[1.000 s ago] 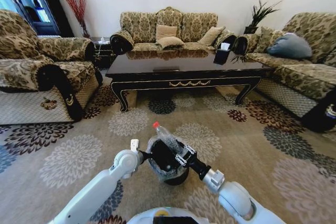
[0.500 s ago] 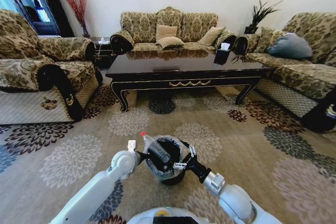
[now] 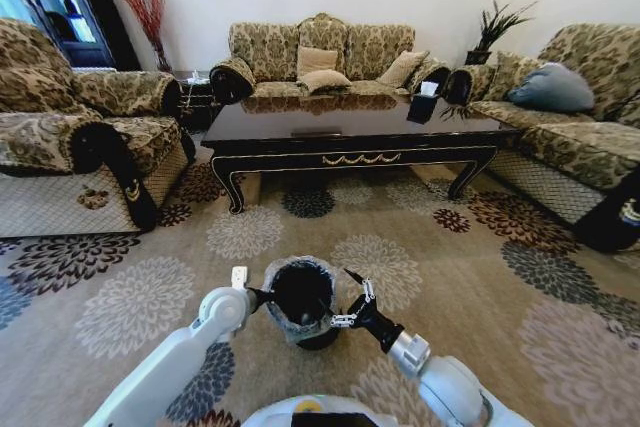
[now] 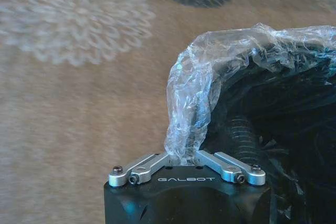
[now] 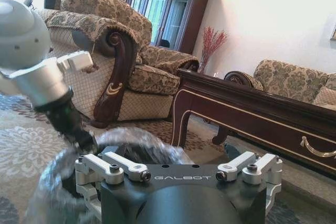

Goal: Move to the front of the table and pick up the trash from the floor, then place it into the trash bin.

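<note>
The black trash bin (image 3: pixel 300 299) with its clear liner stands on the flowered floor (image 3: pixel 480 287) right in front of me. My left gripper (image 3: pixel 258 297) is shut on the bin's rim and liner (image 4: pixel 184 103). My right gripper (image 3: pixel 343 299) hovers at the opposite side of the rim, open, with nothing between its fingers. A ribbed shape (image 4: pixel 240 135) lies down inside the bin; I cannot tell whether it is the trash. The dark table (image 3: pixel 350 132) stands beyond the bin.
Patterned sofas (image 3: pixel 320 52) ring the table, with an armchair (image 3: pixel 70 137) on the left and a couch (image 3: pixel 570 127) on the right. A tissue box (image 3: pixel 424 97) sits on the tabletop. Open carpet lies between the bin and the table.
The red-capped bottle, held by the right gripper above the bin, tipped in and is gone from sight. The right gripper has opened and stayed at the rim. The left gripper kept its hold.
</note>
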You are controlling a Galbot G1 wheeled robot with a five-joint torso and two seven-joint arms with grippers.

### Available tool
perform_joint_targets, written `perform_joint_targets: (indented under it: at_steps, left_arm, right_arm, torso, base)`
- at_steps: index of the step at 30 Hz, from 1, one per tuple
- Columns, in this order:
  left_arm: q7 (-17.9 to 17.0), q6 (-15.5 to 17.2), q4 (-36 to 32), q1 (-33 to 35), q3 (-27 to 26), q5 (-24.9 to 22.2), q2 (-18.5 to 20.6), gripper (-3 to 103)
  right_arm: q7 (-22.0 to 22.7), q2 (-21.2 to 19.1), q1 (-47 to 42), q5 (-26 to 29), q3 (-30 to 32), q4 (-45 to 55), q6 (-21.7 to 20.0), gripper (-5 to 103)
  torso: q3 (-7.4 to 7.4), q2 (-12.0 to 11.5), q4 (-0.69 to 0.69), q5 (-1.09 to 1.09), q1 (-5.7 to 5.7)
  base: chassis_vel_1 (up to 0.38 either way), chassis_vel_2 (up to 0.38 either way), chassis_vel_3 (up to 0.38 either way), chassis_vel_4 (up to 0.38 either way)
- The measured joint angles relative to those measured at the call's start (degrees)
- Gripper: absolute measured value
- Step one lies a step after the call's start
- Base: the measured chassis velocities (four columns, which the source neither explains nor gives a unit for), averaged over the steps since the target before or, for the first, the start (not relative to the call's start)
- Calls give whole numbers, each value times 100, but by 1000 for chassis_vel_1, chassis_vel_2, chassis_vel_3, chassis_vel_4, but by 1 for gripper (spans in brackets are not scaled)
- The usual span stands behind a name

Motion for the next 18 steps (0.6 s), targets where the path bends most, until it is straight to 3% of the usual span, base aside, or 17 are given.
perform_joint_targets:
  at_steps: [8, 18]
  left_arm:
    - [-218, 0, 205, 43, -421, -205, 344, 0]
    - [-439, -1, 547, 85, -679, -278, 219, 0]
  right_arm:
    - [-19, 136, -338, -158, 137, 9, 82, 100]
    - [-52, 255, -619, -360, 143, -45, 162, 100]
  torso:
    - [0, 0, -1, 1, 0]
    - [0, 0, 0, 1, 0]
  base:
    - [0, 0, 0, 0]
    - [0, 0, 0, 0]
